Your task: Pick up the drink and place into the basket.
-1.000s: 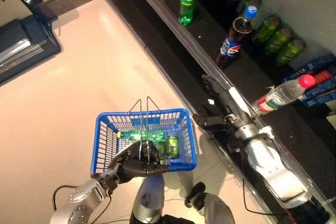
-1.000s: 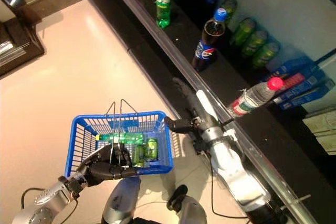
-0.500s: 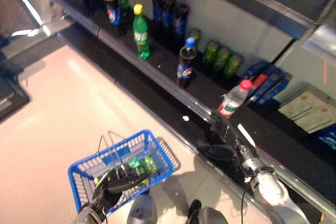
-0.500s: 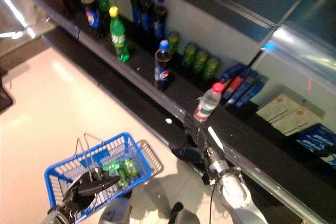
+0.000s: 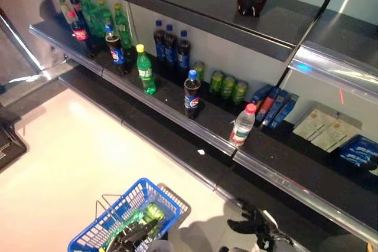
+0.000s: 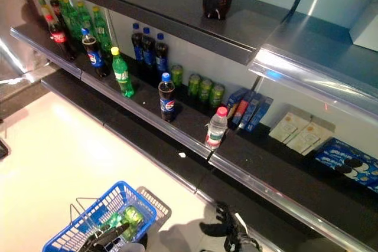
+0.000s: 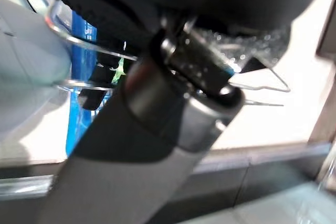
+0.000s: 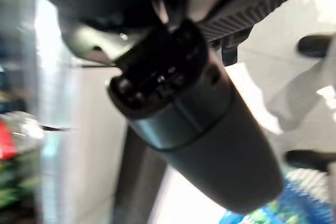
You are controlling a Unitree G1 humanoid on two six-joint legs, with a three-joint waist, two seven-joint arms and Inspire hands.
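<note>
Dark shelf stocked with bottles and cans, blue wire basket holding green drinks, left hand clamped on basket handle, right hand spread open, empty.

- The basket looks like blue plastic mesh, with thin bare metal wire handles that catch the light.
- The green cans inside it are shiny metal.
- The shelves are dark and fairly matt, but the front rail is glossy, silvery metal or clear plastic, hard to say which.
- The floor is smooth, pale and pretty glossy.
- The water bottle is clear plastic with a pink cap.
- The cola bottles are glossy dark plastic.
- The boxes far right look like matt cardboard.
</note>
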